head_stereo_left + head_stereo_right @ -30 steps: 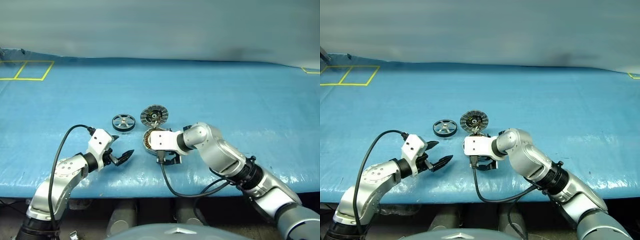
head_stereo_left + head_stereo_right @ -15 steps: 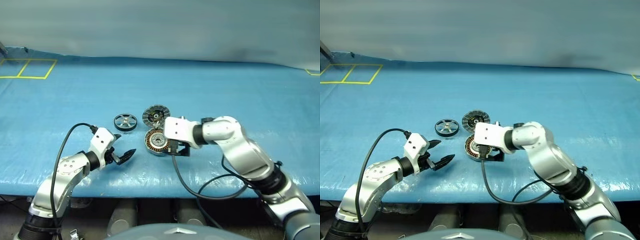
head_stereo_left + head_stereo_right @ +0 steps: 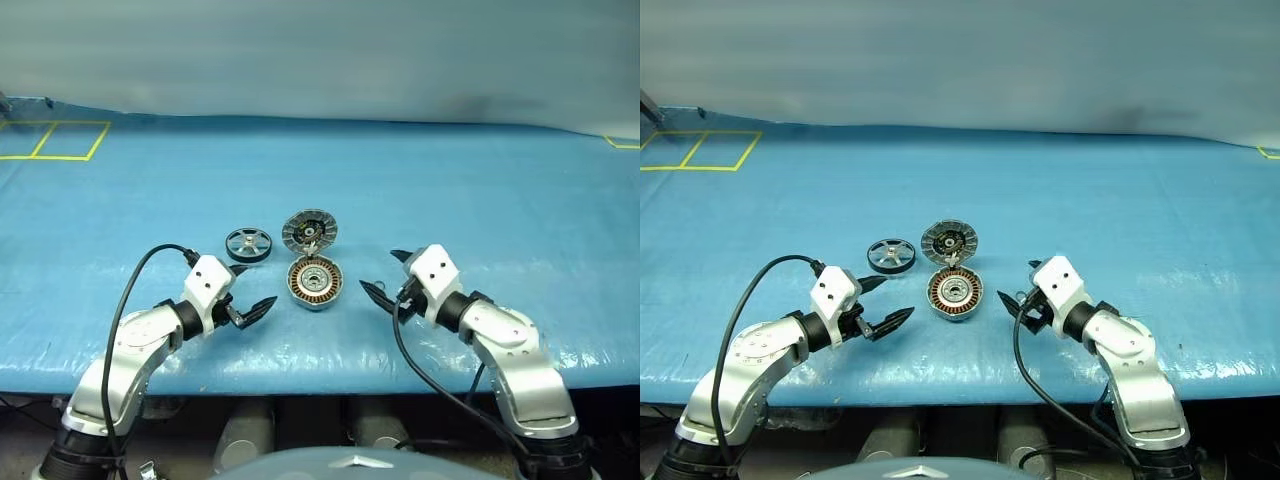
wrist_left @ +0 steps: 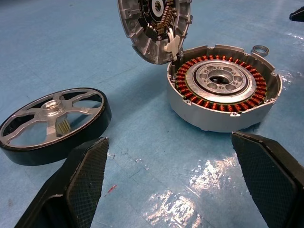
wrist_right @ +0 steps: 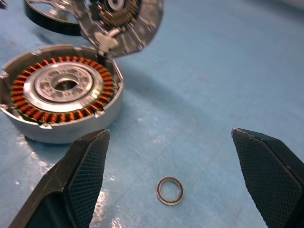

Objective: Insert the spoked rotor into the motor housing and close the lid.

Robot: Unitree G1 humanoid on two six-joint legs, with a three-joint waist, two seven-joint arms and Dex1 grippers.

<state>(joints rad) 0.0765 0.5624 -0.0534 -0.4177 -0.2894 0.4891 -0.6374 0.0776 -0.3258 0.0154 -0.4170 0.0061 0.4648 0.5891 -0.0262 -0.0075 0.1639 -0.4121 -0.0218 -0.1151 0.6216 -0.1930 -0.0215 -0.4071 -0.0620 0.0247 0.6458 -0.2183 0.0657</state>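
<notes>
The motor housing [image 3: 315,284] lies on the blue sheet between my two grippers, its copper windings facing up. Its lid [image 3: 309,231] stands open, tilted up on the hinge at the housing's far side, toothed inner face showing. The spoked rotor [image 3: 247,244] lies flat on the sheet to the left of the lid. My left gripper [image 3: 250,288] is open and empty, just left of the housing and in front of the rotor. My right gripper [image 3: 382,272] is open and empty, a short way right of the housing. The wrist views show the housing [image 4: 222,92] and the rotor [image 4: 54,124] untouched.
A tiny loose metal ring [image 5: 169,190] lies on the sheet between the housing and my right gripper. The blue sheet's front edge [image 3: 320,375] runs nearer me than both wrists. Yellow tape lines [image 3: 50,140] mark the far left corner.
My right arm has swung to the right, away from over the housing, which now shows whole. Its gripper has turned to point left at the housing. The left gripper has stayed put.
</notes>
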